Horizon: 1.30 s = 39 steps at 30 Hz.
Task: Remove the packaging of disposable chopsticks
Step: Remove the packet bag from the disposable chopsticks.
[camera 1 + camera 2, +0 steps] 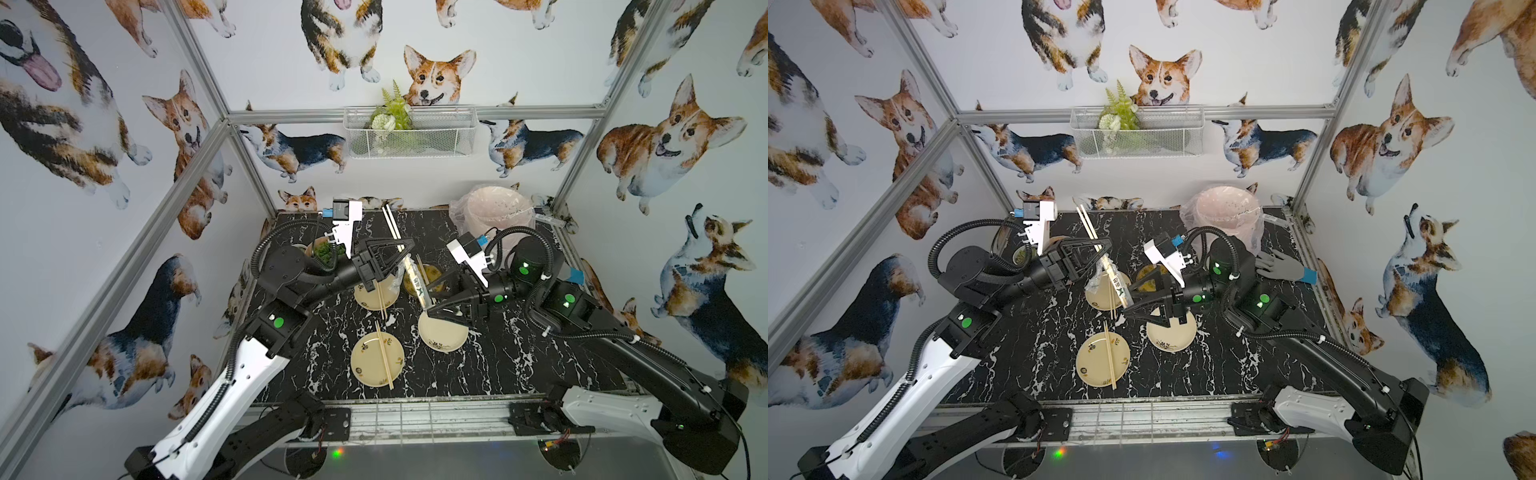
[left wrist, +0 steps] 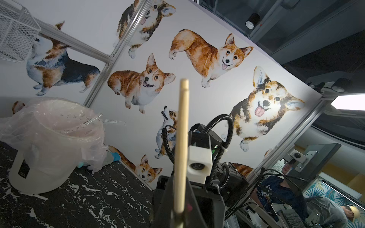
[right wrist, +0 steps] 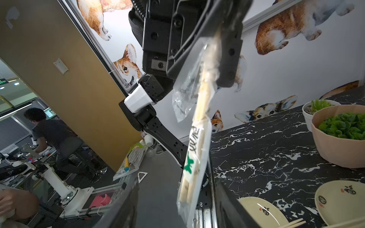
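Packaging (image 3: 194, 158) hangs between spread jaws of the right gripper (image 3: 176, 189); left gripper (image 1: 409, 248) clamps the chopsticks (image 2: 182, 128).

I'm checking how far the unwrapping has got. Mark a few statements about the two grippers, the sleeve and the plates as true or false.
1. The left gripper is shut on the disposable chopsticks. True.
2. The right gripper is clamped on the packaging. False: its jaws stand open, with the sleeve's end between them.
3. The packaging is fully off the chopsticks. False: it covers their lower part.
4. An unwrapped pair lies across the near plate. True.
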### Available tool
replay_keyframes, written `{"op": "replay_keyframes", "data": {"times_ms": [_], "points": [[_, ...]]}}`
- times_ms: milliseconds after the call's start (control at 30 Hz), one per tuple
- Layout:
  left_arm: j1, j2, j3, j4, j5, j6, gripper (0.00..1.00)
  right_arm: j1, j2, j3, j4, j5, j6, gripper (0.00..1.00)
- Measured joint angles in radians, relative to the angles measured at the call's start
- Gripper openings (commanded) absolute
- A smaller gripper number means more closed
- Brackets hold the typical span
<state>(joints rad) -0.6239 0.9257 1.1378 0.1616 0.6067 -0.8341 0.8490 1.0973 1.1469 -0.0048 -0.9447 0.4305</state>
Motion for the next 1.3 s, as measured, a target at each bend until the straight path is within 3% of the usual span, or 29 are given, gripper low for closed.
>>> {"op": "replay_keyframes", "data": {"times_ms": [267, 533, 767, 933, 1000, 1067, 1200, 1300], "points": [[0.0, -0.053, 0.014, -0.042, -0.061, 0.048, 0.0, 0.0, -0.015, -0.056, -0.033, -0.017, 0.011, 0.0], [0.0, -0.06, 0.012, -0.053, -0.12, 0.069, 0.0, 0.0, -0.056, -0.089, -0.057, 0.004, 0.008, 0.0], [0.002, -0.128, 0.007, -0.09, -0.232, 0.122, 0.0, -0.001, -0.128, -0.173, -0.209, 0.083, -0.086, 0.0], [0.002, -0.125, 0.008, -0.081, -0.253, 0.138, 0.0, -0.001, -0.167, -0.206, -0.259, 0.112, -0.091, 0.0], [0.002, -0.112, 0.003, -0.077, -0.253, 0.133, 0.0, -0.001, -0.164, -0.188, -0.262, 0.124, -0.091, 0.45], [0.002, -0.1, -0.001, -0.079, -0.252, 0.122, 0.0, -0.001, -0.157, -0.155, -0.263, 0.136, -0.092, 0.73], [0.002, -0.105, 0.0, -0.078, -0.245, 0.12, 0.0, -0.001, -0.154, -0.091, -0.274, 0.183, -0.124, 0.82], [0.002, -0.103, 0.001, -0.08, -0.241, 0.118, 0.0, -0.001, -0.148, -0.042, -0.292, 0.216, -0.175, 0.78]]}}
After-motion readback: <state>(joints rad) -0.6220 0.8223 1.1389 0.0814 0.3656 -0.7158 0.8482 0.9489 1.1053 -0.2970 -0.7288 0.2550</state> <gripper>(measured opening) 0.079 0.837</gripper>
